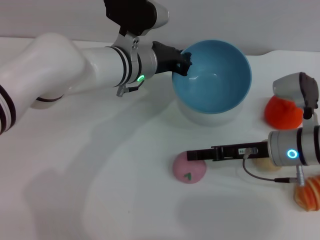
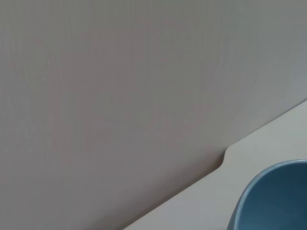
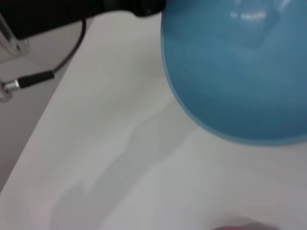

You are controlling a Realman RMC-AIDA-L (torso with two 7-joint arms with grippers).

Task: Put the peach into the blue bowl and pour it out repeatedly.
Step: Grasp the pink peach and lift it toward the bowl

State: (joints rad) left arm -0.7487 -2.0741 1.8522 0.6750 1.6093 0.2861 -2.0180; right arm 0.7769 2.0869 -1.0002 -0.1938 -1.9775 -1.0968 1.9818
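The blue bowl (image 1: 212, 75) is held off the table, tilted with its opening toward me, and it is empty. My left gripper (image 1: 183, 62) is shut on its left rim. The bowl also shows in the left wrist view (image 2: 273, 201) and the right wrist view (image 3: 240, 72). The peach (image 1: 189, 170), pink with a small green mark, lies on the table in front of the bowl. My right gripper (image 1: 194, 155) reaches in from the right, with its tip right over the peach's far edge. A sliver of the peach (image 3: 240, 226) shows in the right wrist view.
An orange-red fruit (image 1: 282, 112) sits at the right behind my right arm. A beige lump (image 1: 265, 163) lies under the right gripper's body. An orange striped item (image 1: 307, 192) is at the right edge. The table's back edge (image 2: 220, 167) runs behind the bowl.
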